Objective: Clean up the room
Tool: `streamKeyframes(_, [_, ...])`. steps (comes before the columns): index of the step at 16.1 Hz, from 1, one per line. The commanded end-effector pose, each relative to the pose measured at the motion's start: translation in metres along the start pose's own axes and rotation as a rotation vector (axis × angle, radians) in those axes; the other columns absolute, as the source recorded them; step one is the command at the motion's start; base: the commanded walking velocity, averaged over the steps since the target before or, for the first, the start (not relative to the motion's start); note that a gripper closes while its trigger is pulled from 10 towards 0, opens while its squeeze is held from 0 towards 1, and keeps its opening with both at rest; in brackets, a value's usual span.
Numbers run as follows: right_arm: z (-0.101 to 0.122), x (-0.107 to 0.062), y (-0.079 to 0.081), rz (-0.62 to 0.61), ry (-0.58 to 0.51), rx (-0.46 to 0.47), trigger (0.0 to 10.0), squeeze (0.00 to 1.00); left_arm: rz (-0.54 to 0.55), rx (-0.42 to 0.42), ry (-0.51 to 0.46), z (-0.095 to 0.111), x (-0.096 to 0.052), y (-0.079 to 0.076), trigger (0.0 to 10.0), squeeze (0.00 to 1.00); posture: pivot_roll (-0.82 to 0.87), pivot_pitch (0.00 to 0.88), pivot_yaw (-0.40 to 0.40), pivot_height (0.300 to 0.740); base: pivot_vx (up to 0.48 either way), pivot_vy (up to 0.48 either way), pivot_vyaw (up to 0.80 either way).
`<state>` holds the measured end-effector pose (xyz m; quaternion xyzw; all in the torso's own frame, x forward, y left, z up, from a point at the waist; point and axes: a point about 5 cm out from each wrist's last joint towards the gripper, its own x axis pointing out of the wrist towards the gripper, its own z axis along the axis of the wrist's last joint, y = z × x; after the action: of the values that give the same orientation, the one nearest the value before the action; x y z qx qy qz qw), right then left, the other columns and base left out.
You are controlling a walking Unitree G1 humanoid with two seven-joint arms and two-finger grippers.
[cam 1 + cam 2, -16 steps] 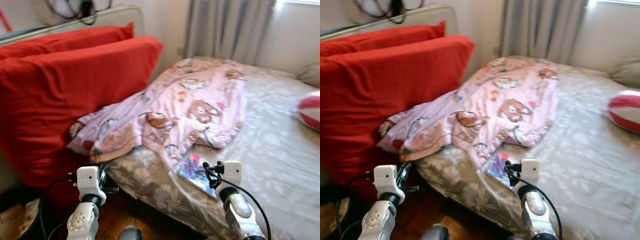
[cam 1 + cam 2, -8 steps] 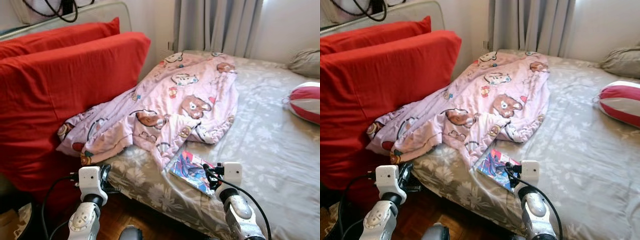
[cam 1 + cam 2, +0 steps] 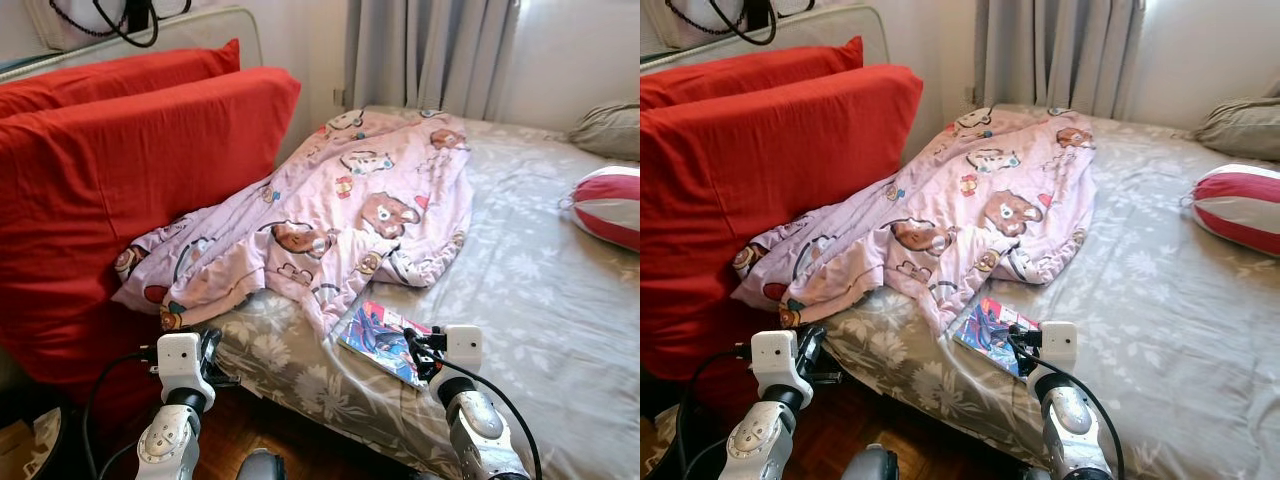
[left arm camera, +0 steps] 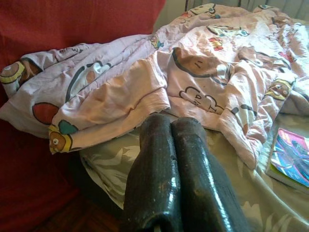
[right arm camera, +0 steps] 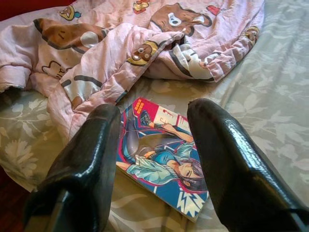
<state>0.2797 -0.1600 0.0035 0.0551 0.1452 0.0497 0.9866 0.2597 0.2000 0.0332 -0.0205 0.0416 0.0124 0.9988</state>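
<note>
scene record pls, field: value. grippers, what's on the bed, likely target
left gripper: shut, empty, near the bed's edge, short of the blanket
right gripper: open, above the comic book, not touching
comic book: flat on the bed sheet, just beside the blanket's edge
blanket: pink, cartoon bears, crumpled, resting against the red cushions
striped pillow: red and white, far right
likely target: comic book

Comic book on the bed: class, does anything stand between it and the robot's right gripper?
Nothing visible does. The right gripper, fingers open, points straight at the comic book, which lies bare on the bedsheet; the pink blanket lies beside it.
</note>
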Motion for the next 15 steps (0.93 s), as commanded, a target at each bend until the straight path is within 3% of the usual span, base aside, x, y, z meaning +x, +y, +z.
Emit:
streamKeyframes(1, [-0.0019, 0.0000, 0.0008, 0.001, 0.011, 0.004, 10.0, 0.00, -0.006, 0.002, 0.008, 0.0008, 0.0007, 0.0000, 10.0, 0.00, 0.05, 0.000, 0.031, 0.634, 0.000, 0.000, 0.00])
streamKeyframes(15, [-0.0048, -0.0011, 0.0003, -0.001, 0.024, 0.000, 10.0, 0.00, -0.009, 0.004, 0.016, 0.0000, 0.0001, 0.0000, 10.0, 0.00, 0.05, 0.000, 0.034, 0.609, 0.000, 0.000, 0.00])
